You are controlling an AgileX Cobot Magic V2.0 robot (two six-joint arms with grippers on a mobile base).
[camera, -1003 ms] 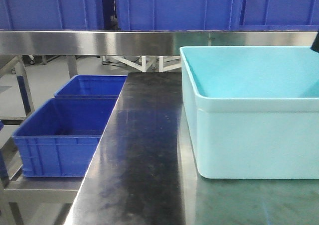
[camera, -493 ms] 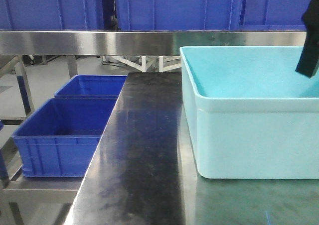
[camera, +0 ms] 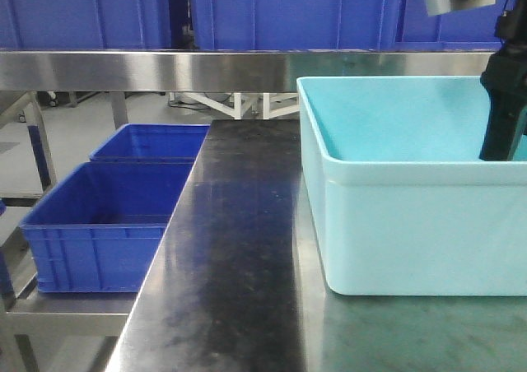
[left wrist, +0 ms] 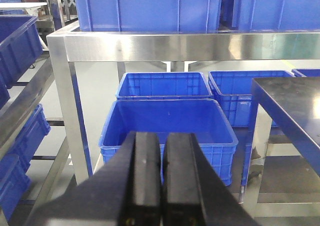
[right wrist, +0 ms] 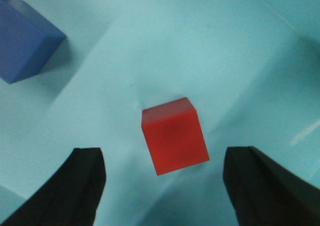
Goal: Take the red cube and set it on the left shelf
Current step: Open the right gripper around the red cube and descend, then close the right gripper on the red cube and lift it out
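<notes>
Red cube (right wrist: pixel 174 136): looks rigid, light, smooth flat faces | right gripper (right wrist: pixel 165 186) spread open above it; pinch opposite side faces | left gripper (left wrist: pixel 162 171) clenched, empty

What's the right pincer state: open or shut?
Open. The right pincer has its fingers wide apart, flanking the red cube without touching it.
</notes>
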